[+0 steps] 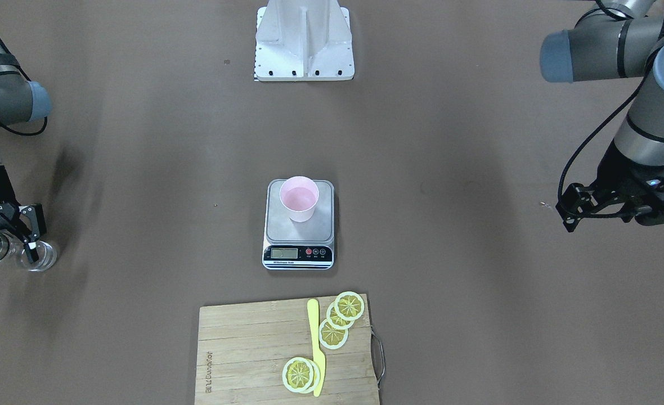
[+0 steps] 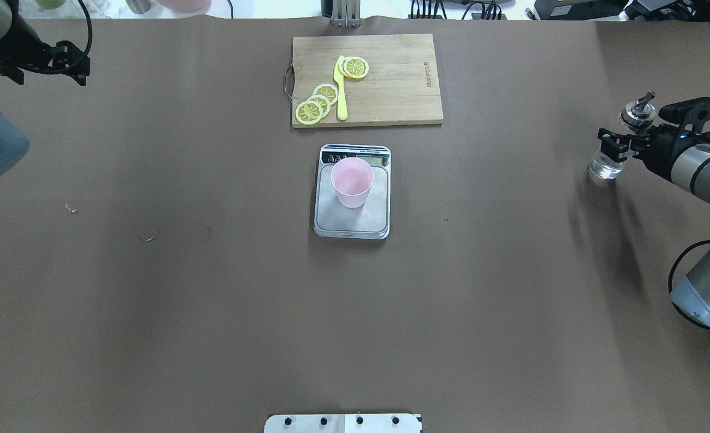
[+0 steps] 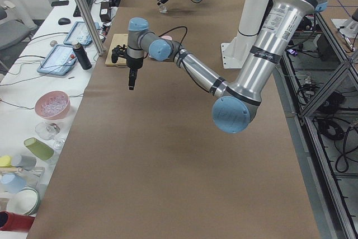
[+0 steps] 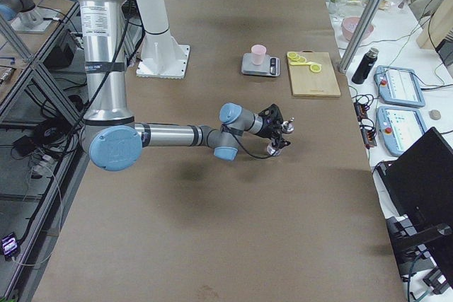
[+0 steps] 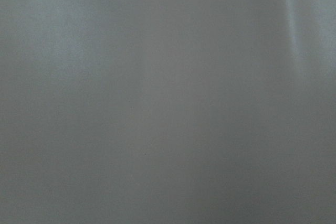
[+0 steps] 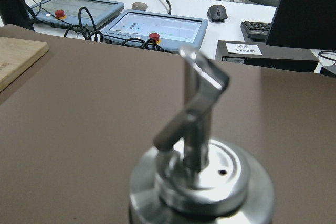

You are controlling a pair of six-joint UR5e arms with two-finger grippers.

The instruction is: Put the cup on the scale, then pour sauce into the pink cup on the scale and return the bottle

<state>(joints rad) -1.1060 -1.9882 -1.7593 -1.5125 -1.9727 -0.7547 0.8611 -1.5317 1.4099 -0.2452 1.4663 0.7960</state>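
The pink cup [image 1: 299, 202] stands upright on the steel platform of the scale [image 1: 298, 254] at the table's middle; it also shows in the overhead view [image 2: 351, 180] on the scale [image 2: 355, 227]. I cannot tell whether sauce is in the cup. My right gripper [image 2: 612, 147] is shut on the clear glass bottle [image 2: 606, 168], upright at the table's right end, its base at or just above the table; the metal spout cap [image 6: 202, 182] fills the right wrist view. In the front view that gripper [image 1: 28, 247] holds the bottle [image 1: 44, 256]. My left gripper [image 1: 567, 211] is open and empty, raised at the far left.
A wooden cutting board [image 2: 391, 84] with lemon slices [image 2: 313, 105] and a yellow knife [image 2: 341, 90] lies just beyond the scale. The robot's white base [image 1: 304, 45] is at the near edge. A side bench with tablets and cups runs along the far edge [image 4: 396, 97].
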